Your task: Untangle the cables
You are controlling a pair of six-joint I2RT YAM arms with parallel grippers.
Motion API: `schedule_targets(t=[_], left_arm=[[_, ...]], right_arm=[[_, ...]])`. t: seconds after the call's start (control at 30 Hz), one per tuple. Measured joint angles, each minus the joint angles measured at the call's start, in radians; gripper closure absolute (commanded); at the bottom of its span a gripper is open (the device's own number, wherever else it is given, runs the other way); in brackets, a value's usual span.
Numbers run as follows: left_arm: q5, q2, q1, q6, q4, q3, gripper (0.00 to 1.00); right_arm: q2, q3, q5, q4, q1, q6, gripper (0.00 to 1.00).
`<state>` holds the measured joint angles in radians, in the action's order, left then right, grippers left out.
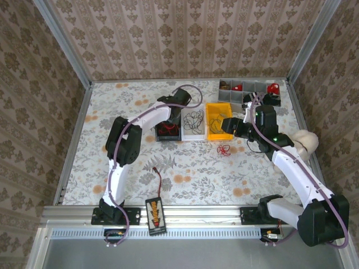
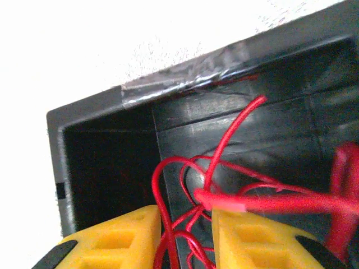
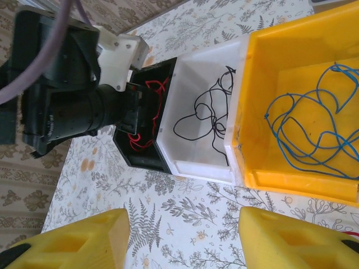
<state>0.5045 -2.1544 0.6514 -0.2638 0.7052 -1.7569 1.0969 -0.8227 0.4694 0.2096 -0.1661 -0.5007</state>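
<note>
My left gripper is down inside a black bin, its yellow fingers a little apart. Thin red cables run loosely through the gap and lie on the bin floor, not pinched. In the top view the left gripper hangs over that black bin. A small tangle of red cables lies on the table in front of the yellow bin. My right gripper is open above bare tablecloth with nothing between its fingers; from above the right gripper sits at the yellow bin's right side.
A white bin holds black wires; beside it the yellow bin holds blue wires. A grey compartment tray stands at the back right. An orange-black device with its lead lies at the near edge.
</note>
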Motion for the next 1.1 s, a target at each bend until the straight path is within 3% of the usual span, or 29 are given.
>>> schedule_targets(t=[0.17, 0.63, 0.9, 1.1], left_arm=[[0.025, 0.067, 0.021, 0.003, 0.0, 0.0, 0.56], [0.061, 0.158, 0.013, -0.007, -0.048, 0.065, 0.55], [-0.031, 0.329, -0.075, -0.199, -0.116, 0.222, 0.54], [-0.04, 0.392, -0.135, -0.309, -0.142, 0.326, 0.54]], right_arm=[[0.0, 0.001, 0.0, 0.0, 0.0, 0.0, 0.45], [0.002, 0.005, -0.023, 0.005, -0.002, 0.0, 0.45], [0.022, 0.117, -0.182, 0.081, -0.042, 0.0, 0.42], [0.127, 0.146, -0.288, 0.125, -0.113, 0.005, 0.42]])
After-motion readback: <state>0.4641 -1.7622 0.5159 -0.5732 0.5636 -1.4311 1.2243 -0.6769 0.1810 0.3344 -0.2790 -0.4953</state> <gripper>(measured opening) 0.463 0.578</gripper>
